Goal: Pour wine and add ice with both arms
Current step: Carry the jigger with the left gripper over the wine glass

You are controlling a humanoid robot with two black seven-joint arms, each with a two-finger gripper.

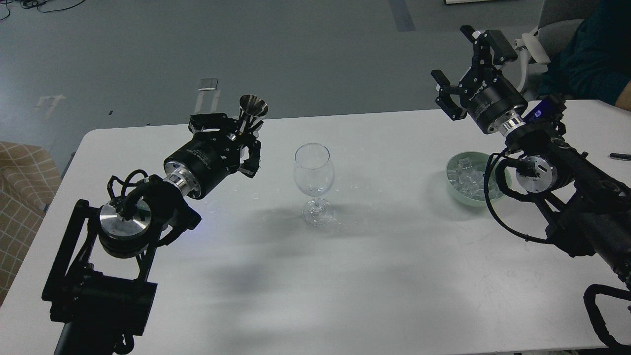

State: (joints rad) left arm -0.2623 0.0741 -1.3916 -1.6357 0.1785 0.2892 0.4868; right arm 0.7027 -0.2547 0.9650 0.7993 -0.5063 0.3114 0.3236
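A clear stemmed wine glass (314,181) stands upright mid-table; I cannot tell whether it holds any wine. My left gripper (245,139) is left of the glass, shut on the lower part of a silver cone-shaped metal cup (253,109) held upright with its mouth up. What the cup holds is hidden. A pale green bowl (451,183) of clear ice cubes (467,175) sits at the right, partly behind my right arm. My right gripper (456,66) is open and empty, raised above and behind the bowl.
Small droplets or clear bits lie on the white table (345,276) around the glass foot. A person's teal sleeve (586,59) and a chair are at the back right corner. A dark pen (619,156) lies at the right edge.
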